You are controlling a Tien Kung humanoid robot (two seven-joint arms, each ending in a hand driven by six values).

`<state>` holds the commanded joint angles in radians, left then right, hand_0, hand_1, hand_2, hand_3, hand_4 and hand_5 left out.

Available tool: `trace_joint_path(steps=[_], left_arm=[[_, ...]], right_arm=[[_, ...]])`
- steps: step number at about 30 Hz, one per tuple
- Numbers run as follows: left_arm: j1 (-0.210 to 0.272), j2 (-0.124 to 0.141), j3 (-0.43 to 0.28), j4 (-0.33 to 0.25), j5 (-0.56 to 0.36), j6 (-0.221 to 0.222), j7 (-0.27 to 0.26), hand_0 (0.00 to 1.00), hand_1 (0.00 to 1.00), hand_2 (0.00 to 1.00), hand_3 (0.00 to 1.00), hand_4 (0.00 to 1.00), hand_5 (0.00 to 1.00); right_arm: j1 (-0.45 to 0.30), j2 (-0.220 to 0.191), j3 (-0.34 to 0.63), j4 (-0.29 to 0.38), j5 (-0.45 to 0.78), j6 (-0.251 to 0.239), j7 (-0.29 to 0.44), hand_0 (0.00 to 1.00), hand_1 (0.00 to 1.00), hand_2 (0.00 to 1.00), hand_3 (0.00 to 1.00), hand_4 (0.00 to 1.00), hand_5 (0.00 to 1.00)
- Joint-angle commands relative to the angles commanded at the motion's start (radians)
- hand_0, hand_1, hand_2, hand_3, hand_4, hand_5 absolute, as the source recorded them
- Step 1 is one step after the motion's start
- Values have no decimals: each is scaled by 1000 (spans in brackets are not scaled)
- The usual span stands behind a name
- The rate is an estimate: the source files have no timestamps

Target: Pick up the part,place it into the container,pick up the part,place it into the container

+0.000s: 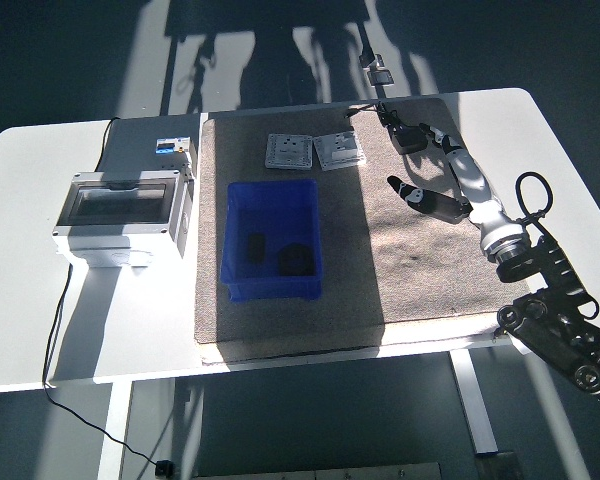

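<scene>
The blue container (236, 215) stands on the grey mat (420, 260), left of its middle. Two dark parts (254, 245) (297, 258) lie inside it. A black part with a cable (408, 138) lies at the mat's far right corner. My right hand (422, 166) reaches in from the lower right, open and empty. Its fingertips (435, 136) are well above the table, and its thumb (418, 197) is spread out to the near side. I cannot tell whether the fingers touch the black part. My left arm is out of view.
Two grey socket plates (288, 150) (339, 149) lie on the mat behind the container. A grey electrical box with a clear lid (120, 212) stands at the left on the white table (570, 170). A small object (378, 70) lies beyond the table's far edge.
</scene>
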<state>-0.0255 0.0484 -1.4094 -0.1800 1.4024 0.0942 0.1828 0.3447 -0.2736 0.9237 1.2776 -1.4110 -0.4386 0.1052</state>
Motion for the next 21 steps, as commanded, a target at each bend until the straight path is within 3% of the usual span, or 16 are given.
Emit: trace_joint_path(steps=[4, 5, 10, 11, 21], left_arm=[[-1, 3, 7, 0, -12, 1, -2, 697, 628, 624, 665, 657, 635], [-1, 3, 6, 0, -10, 1, -2, 697, 628, 625, 666, 658, 631], [-1, 5, 2, 0, 0, -3, 3, 697, 628, 625, 666, 658, 631], [-1, 6, 1, 0, 2, -4, 5, 697, 630, 625, 665, 657, 630], [5, 8, -8, 0, 20, -15, 23, 697, 630, 625, 665, 659, 628]], right_arm=[[-112, 9, 134, -1, 151, 45, 109, 807, 665, 726, 747, 857, 566], [-130, 10, 160, 2, 184, 49, 127, 719, 350, 416, 556, 908, 527], [-204, 17, 305, 35, 330, 57, 219, 719, 350, 416, 556, 908, 527], [-209, 19, 333, 42, 355, 57, 226, 708, 301, 332, 370, 974, 520], [-224, 24, 515, 77, 452, 70, 231, 694, 269, 319, 354, 979, 486]])
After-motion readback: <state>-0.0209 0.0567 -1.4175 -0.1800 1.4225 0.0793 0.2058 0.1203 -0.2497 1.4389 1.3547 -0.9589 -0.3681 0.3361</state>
